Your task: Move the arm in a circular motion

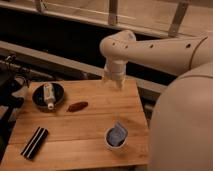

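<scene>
The cream-white arm (160,50) reaches in from the right as a thick tube with small dark holes. Its rounded elbow joint (117,44) bends downward. The pale gripper (114,81) hangs from it, pointing down over the far edge of the wooden table (90,125). It is above the table and touches nothing. It holds nothing that I can see.
A black bowl (37,97) holding a white bottle (48,95) sits at the table's back left. A brown oval object (77,106) lies beside it. A black bar (34,142) lies front left. A white cup (116,137) with blue contents stands front right. The robot's body (185,125) fills the right side.
</scene>
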Robot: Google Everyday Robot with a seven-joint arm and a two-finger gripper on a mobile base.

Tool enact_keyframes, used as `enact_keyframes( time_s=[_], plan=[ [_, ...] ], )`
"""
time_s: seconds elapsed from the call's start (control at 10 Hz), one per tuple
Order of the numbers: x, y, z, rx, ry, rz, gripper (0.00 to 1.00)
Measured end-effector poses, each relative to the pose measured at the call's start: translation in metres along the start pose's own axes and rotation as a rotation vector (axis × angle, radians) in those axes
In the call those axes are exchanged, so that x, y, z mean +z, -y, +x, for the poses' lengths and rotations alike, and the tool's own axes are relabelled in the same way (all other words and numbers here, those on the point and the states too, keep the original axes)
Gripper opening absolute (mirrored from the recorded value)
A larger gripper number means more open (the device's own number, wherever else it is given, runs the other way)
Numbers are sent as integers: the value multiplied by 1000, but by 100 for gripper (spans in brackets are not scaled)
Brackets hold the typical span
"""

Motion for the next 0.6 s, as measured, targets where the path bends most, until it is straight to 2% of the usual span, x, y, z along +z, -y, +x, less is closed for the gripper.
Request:
enact_keyframes(
  time_s=[0.2, 0.3, 0.5, 0.6],
  plan=[
    [-1, 25, -18, 60, -9, 46, 65],
    [0, 29, -19, 39, -10, 46, 65],
    [-1, 27, -13, 9, -1, 46, 65],
    [0, 12, -4, -5, -3, 44, 65]
  ],
)
